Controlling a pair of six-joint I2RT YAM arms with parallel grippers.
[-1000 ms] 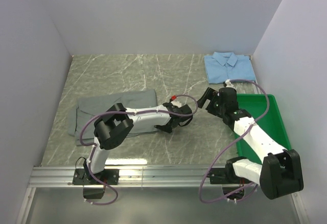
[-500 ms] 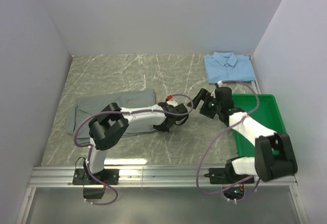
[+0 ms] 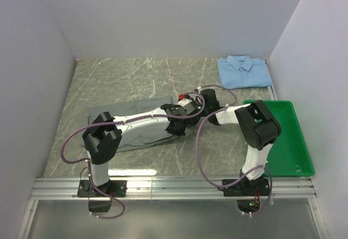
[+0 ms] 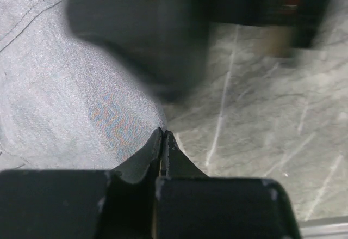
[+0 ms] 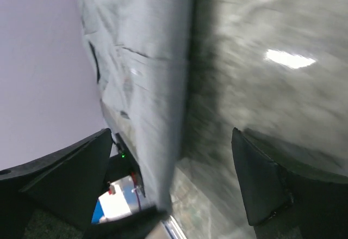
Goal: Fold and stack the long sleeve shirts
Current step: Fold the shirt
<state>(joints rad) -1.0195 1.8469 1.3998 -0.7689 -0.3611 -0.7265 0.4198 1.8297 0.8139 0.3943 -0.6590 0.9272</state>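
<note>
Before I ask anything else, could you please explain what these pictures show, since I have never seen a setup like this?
Two robot arms are bolted at the near edge of a marbled table. One picture looks down from above; the other two come from a camera on each wrist. A grey shirt lies on the left half of the table, a folded light blue shirt in the far right corner, a green tray on the right. The left hand is shut, pinching the grey shirt's edge. The right hand is open beside that edge, holding nothing.
</note>
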